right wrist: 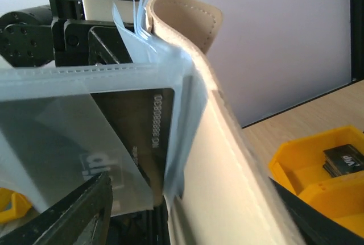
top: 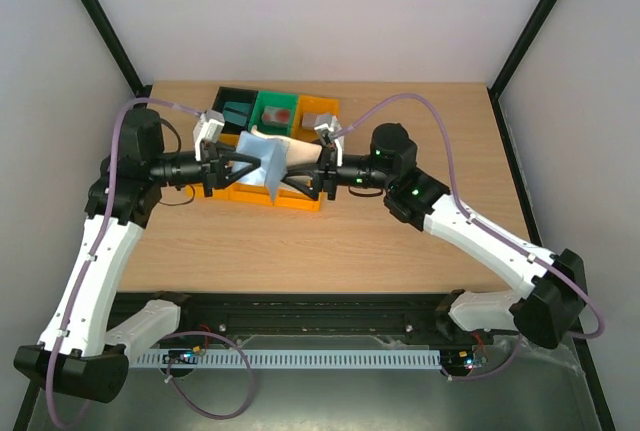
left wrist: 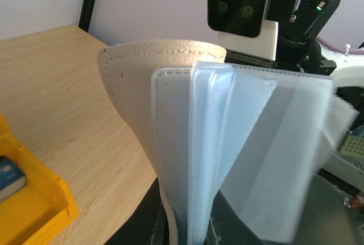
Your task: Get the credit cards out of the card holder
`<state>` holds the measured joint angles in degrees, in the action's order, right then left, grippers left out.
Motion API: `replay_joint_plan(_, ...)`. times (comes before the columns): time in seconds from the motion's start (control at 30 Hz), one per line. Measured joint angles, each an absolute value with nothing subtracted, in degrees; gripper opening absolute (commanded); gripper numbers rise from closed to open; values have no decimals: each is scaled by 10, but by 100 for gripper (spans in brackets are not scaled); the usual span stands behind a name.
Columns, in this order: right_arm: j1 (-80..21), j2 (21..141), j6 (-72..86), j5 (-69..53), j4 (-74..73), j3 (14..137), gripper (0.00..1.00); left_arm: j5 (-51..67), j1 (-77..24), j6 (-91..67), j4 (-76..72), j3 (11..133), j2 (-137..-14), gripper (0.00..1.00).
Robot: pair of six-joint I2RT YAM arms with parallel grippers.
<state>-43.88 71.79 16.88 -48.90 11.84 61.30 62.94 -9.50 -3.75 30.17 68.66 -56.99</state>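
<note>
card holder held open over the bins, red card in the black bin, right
No: the red card lies in the green bin, not the black bin; the top external view shows it. The card holder is indeed held open over them.

A pale wooden counter (top: 300, 251) spreads beneath the jaws. Plain white walls (top: 330, 11) rise beyond and beside them, black frame posts (top: 102, 21) at the corners, lit evenly.

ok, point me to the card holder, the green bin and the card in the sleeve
card holder (left wrist: 128, 86), left wrist view, tan outer cover.
green bin (top: 262, 106), top view, bare left side.
card (right wrist: 136, 120), right wrist view, face behind clear sleeve.
</note>
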Motion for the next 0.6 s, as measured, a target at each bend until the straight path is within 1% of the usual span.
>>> replay_joint_plan(0.2,-456,744,185,-466,142,623,74,630,-98,-73,267,651,-558,2)
replay_joint_plan(0.33,-460,767,201,-446,148,639,75,632,-101,-104,236,625,-552,2)
replay_joint_plan(0.43,-459,783,212,-440,155,645,69,635,-102,-120,218,617,-550,2)
replay_joint_plan(0.6,-459,788,231,-456,176,645,50,637,-104,-134,200,606,-547,2)
